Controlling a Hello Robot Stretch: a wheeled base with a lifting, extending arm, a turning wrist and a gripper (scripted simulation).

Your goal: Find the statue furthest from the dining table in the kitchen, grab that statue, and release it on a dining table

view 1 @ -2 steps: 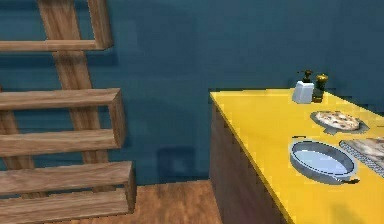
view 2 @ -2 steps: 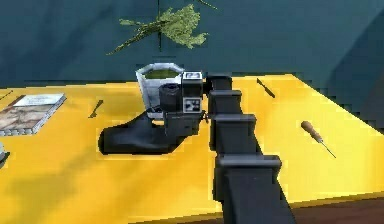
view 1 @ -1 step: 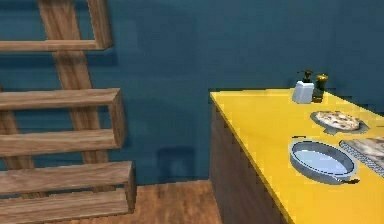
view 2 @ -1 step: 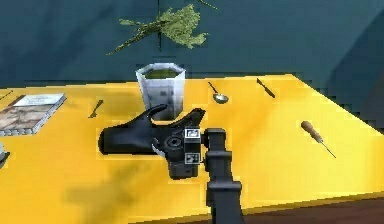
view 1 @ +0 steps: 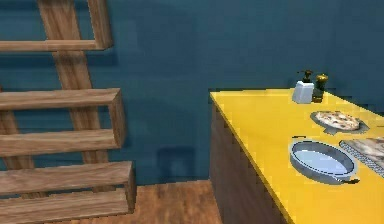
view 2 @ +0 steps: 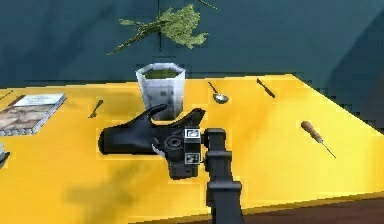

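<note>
Gripper [view 2: 132, 136] noted at the arm's far end, set against the yellow table [view 2: 270, 160] with the potted plant [view 2: 160, 88] just behind its fingers. Whether it holds anything cannot be told, and no shape at its tip reads plainly as a statue. I take the yellow table for the dining table, so the drop place is at hand.

Hazards, as judged:
- Pot stands close. Any further reach or wrist turn could strike and topple it.
- Spoon [view 2: 218, 96] and wooden-handled tool [view 2: 320, 138] lie near. A sideways sweep could push them off.
- If a statue is set down against the pot, it may land tilted and fall over.
</note>
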